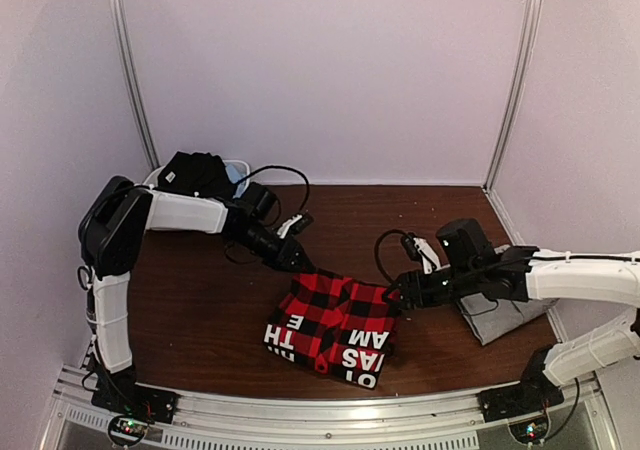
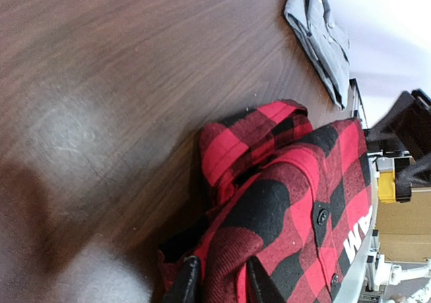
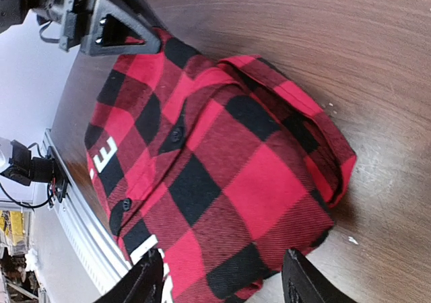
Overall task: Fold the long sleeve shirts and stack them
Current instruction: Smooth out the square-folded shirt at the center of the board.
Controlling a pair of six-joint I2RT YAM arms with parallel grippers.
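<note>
The red-and-black check flannel shirt (image 1: 335, 330) lies folded at the table's middle front, white lettering showing at its near edge. My left gripper (image 1: 298, 255) is at its far left corner; in the left wrist view the gripper (image 2: 219, 283) stands slightly open with a ridge of the flannel (image 2: 296, 182) lying between its fingers. My right gripper (image 1: 397, 295) is at the shirt's right edge; in the right wrist view the gripper (image 3: 222, 266) is partly open, straddling the flannel's (image 3: 222, 155) edge. The grey shirt (image 1: 500, 318) lies folded at the right, partly under the right arm, and shows as a grey shirt (image 2: 320, 30) far off.
A white tub (image 1: 237, 170) stands at the back left corner, with a black cloth (image 1: 195, 170) on it. A metal rail (image 1: 330, 410) runs along the table's front edge. White walls close in the back and both sides.
</note>
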